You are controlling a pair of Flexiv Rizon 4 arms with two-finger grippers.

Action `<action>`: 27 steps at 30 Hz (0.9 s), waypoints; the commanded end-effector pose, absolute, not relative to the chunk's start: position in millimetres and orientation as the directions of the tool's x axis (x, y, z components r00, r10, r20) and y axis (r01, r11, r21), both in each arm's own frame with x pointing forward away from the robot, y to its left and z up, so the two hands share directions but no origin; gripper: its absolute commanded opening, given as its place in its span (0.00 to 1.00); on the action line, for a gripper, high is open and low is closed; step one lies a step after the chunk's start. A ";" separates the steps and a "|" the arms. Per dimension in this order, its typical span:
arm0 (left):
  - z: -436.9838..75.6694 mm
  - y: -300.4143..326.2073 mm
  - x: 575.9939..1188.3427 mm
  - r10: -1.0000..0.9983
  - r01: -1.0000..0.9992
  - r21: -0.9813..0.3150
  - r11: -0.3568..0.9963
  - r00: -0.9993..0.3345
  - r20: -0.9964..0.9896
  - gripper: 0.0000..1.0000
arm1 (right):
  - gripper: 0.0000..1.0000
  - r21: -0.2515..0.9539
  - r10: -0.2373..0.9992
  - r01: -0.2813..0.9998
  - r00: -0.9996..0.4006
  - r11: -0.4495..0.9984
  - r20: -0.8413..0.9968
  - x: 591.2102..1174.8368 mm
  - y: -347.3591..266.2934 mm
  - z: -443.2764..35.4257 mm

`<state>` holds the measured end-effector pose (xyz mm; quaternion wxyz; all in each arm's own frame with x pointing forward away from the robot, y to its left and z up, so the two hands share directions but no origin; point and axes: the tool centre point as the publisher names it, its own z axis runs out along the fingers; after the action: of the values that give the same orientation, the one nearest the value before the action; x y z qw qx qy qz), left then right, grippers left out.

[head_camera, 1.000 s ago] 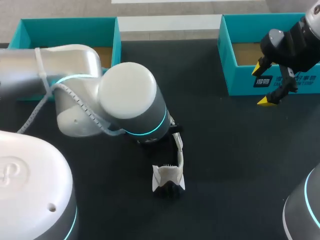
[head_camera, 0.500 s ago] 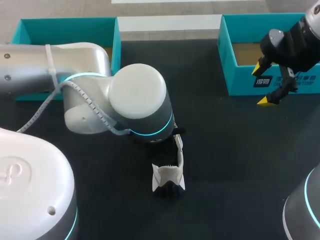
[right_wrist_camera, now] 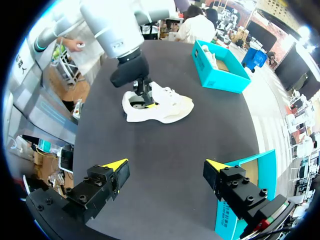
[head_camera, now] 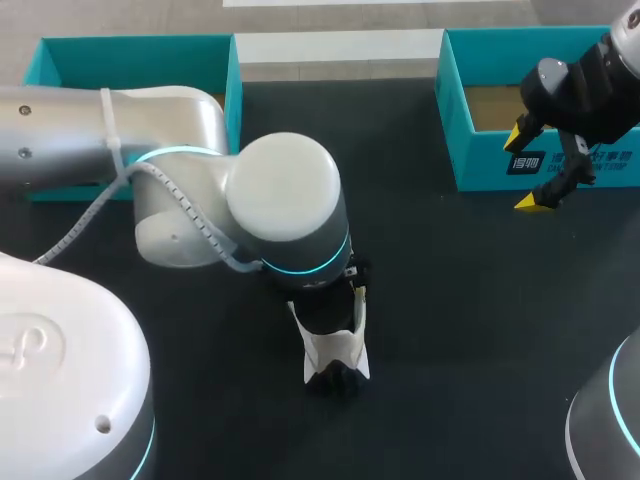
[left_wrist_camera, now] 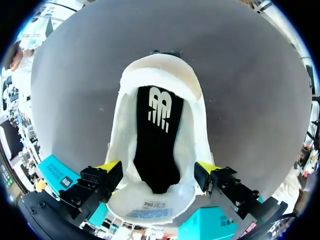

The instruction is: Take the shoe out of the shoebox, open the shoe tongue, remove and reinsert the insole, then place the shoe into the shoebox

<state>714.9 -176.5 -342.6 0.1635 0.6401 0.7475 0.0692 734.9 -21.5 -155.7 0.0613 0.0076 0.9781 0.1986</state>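
Left hand [left_wrist_camera: 158, 169] straddles padded white shoe's [left_wrist_camera: 197, 135] black insole [left_wrist_camera: 156, 145].

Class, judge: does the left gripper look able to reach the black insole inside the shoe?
Probably yes: the left gripper hangs open over the shoe, whose insole lies exposed ahead of the fingers, with nothing covering it.
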 end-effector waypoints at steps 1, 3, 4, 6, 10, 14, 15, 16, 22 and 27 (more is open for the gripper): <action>-341.3 -175.5 712.6 0.980 0.933 0.318 0.168 -0.123 -0.155 1.00 | 1.00 0.386 0.039 -0.008 -0.993 0.922 -0.113 737.2 -19.7 -155.9; -338.7 -174.4 711.5 0.980 0.933 0.320 0.166 -0.120 -0.159 1.00 | 1.00 0.386 0.039 -0.008 -0.993 0.922 -0.113 737.2 -19.7 -155.9; -337.3 -173.9 711.0 0.980 0.932 0.322 0.164 -0.117 -0.162 1.00 | 1.00 0.386 0.039 -0.008 -0.993 0.922 -0.113 737.2 -19.7 -155.9; -334.3 -172.8 710.4 0.979 0.931 0.326 0.164 -0.113 -0.168 1.00 | 1.00 0.386 0.039 -0.008 -0.993 0.922 -0.113 737.2 -19.7 -155.9; -326.2 -170.9 708.8 0.978 0.931 0.328 0.161 -0.105 -0.183 1.00 | 1.00 0.386 0.039 -0.008 -0.993 0.922 -0.113 737.2 -19.7 -155.9; -318.5 -169.7 709.5 0.975 0.928 0.335 0.162 -0.099 -0.197 1.00 | 1.00 0.386 0.039 -0.008 -0.993 0.922 -0.113 737.2 -19.7 -155.9; -317.8 -169.8 710.5 0.975 0.928 0.336 0.162 -0.099 -0.198 1.00 | 1.00 0.386 0.039 -0.008 -0.993 0.922 -0.113 737.2 -19.7 -155.9; -317.5 -170.1 712.3 0.975 0.927 0.337 0.162 -0.098 -0.198 1.00 | 1.00 0.386 0.039 -0.008 -0.993 0.922 -0.113 737.2 -19.7 -155.9; -310.2 -172.0 728.0 0.970 0.922 0.343 0.178 -0.107 -0.217 1.00 | 1.00 0.386 0.039 -0.008 -0.993 0.922 -0.113 737.2 -19.7 -155.9; -298.7 -174.4 737.5 0.967 0.911 0.367 0.185 -0.103 -0.231 1.00 | 1.00 0.386 0.039 -0.008 -0.993 0.922 -0.113 737.2 -19.7 -155.9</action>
<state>737.5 -177.7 -304.5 0.2131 0.6346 0.7400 0.0654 734.9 -21.5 -155.7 0.0613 0.0076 0.9781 0.1986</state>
